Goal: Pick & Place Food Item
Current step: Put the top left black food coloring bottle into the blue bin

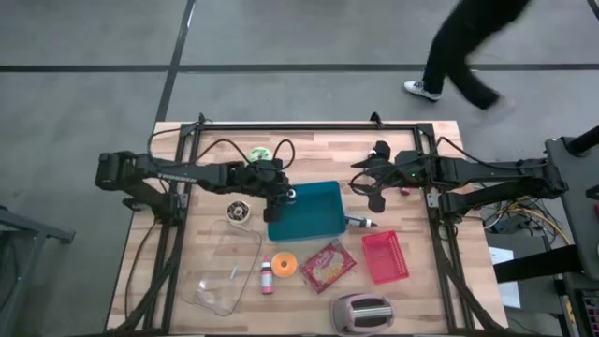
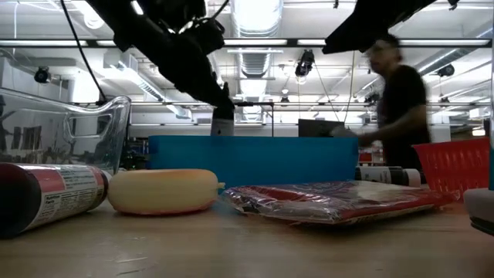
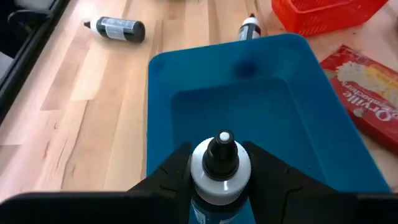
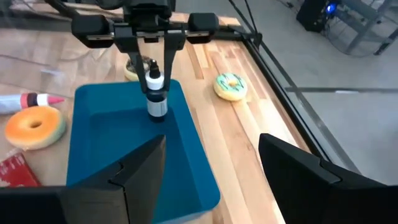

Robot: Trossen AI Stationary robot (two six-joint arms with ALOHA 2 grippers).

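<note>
My left gripper (image 3: 217, 157) is shut on a small bottle (image 4: 156, 93) with a black tip, a white collar and a dark label. It holds it over the left end of the blue tray (image 1: 314, 217). In the low view the bottle (image 2: 222, 122) stands just above the tray's rim (image 2: 255, 140). My right gripper (image 4: 211, 180) hangs open above the table to the right of the tray, with nothing between its fingers. A popcorn packet (image 1: 328, 265), an orange doughnut (image 1: 284, 264) and a green doughnut (image 1: 260, 153) lie flat on the table. My left gripper pinches the bottle's body, just under the white collar, between its two fingers. The fingers come slanting down from the table's left side. The bottle stays upright, tip up, the rest of its body hanging below the fingers; whether its foot touches the tray I cannot tell.
A red basket (image 1: 385, 256), a toaster (image 1: 360, 314), a clear container (image 1: 225, 267), a pink bottle (image 1: 267, 276) and a brown and white doughnut lie around the tray. Another bottle (image 3: 250, 28) lies at its right end, a black one (image 3: 118, 28) beyond. A person (image 1: 463, 47) walks past behind the table.
</note>
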